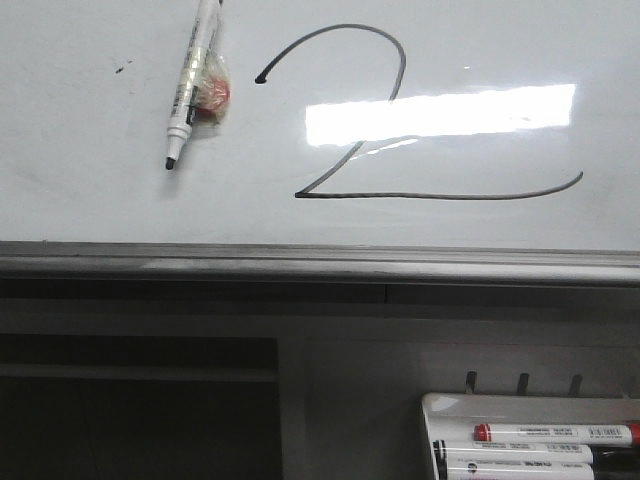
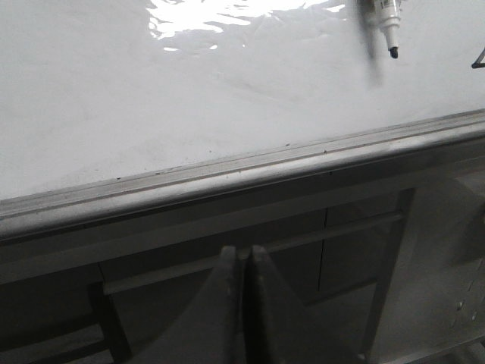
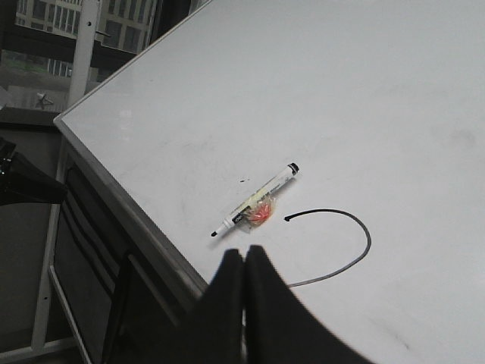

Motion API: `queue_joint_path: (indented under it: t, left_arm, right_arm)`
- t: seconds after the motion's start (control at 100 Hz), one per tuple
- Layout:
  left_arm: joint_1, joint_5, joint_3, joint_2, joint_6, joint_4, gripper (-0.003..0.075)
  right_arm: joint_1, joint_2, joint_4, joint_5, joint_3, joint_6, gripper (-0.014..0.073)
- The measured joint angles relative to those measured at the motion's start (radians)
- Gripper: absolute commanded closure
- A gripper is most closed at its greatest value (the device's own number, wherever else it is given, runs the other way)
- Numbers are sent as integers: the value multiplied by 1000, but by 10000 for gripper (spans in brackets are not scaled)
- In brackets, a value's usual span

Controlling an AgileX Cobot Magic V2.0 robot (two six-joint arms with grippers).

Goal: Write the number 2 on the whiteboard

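A large black number 2 (image 1: 400, 150) is drawn on the whiteboard (image 1: 80, 200). A white marker (image 1: 190, 85) with a black tip lies uncapped on the board to the left of the digit, a red and clear tag (image 1: 212, 92) stuck to it. In the right wrist view the marker (image 3: 256, 201) lies by the curved top of the 2 (image 3: 356, 243); my right gripper (image 3: 244, 258) is shut and empty, held back above the board. My left gripper (image 2: 242, 254) is shut and empty, below the board's grey rail (image 2: 227, 171); the marker tip (image 2: 392, 34) shows far off.
A grey metal rail (image 1: 320, 262) borders the board's near edge. A small dark speck (image 1: 122, 68) marks the board left of the marker. A white tray (image 1: 530, 440) with several markers hangs below at the right. Dark shelving (image 1: 140, 400) sits under the board.
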Motion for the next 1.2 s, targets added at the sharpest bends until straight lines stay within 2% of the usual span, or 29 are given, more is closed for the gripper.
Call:
queue_joint_path:
  t: [1.04,1.2]
  left_arm:
    - [0,0,0,0,-2,0,741]
    - [0,0,0,0,-2,0,741]
  right_arm:
    - [0,0,0,0,0,0,672]
    - [0,0,0,-28,45,0,672]
